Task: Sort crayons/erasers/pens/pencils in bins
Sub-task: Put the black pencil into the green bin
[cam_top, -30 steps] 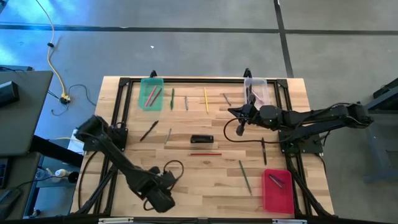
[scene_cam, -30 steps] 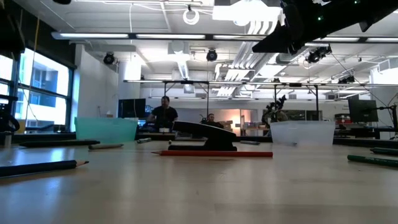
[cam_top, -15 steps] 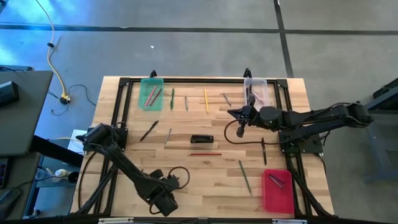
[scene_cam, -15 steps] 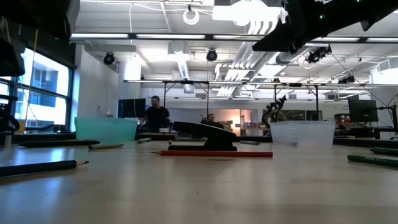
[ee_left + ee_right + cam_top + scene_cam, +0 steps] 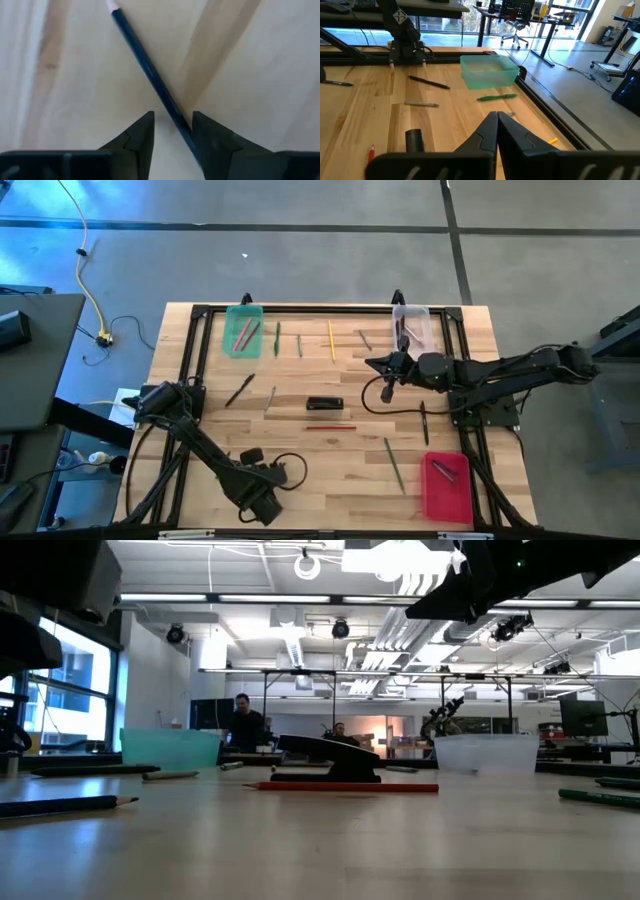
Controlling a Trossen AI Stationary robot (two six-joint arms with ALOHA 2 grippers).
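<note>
left tool (image 5: pixel 172 127) slid slightly | partly open astride dark pencil (image 5: pixel 150 75) | right tool (image 5: pixel 497 125) closed

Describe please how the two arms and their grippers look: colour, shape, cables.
Both arms are black and jointed, mounted on black frame rails. A thin black cable loops beside the left gripper and another below the right gripper. Each gripper has two dark, wedge-shaped fingers tapering to points.
</note>
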